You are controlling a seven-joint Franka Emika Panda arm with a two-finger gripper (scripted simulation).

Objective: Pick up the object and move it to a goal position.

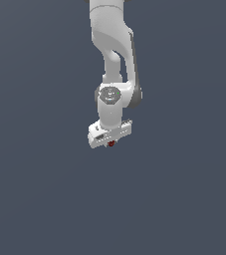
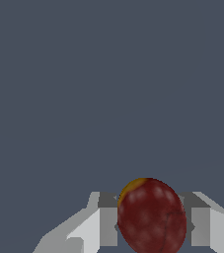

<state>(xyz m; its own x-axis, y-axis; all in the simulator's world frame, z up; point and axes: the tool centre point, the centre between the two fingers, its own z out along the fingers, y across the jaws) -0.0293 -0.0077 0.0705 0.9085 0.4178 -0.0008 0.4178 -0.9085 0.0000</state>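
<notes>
The object [image 1: 111, 143] is a tiny dark red ball with a small yellow patch. In the exterior view it shows just under the white gripper [image 1: 111, 144], near the middle of the picture. In the wrist view the ball [image 2: 152, 217] sits between the two grey fingers [image 2: 108, 220], touched on both sides. The gripper [image 2: 150, 222] is shut on it. The white arm [image 1: 114, 60] hangs down from above with the hand pointing downward.
Everything around the arm is a plain dark grey-blue surface [image 1: 40, 189]. No other objects, edges or goal marker show in either view.
</notes>
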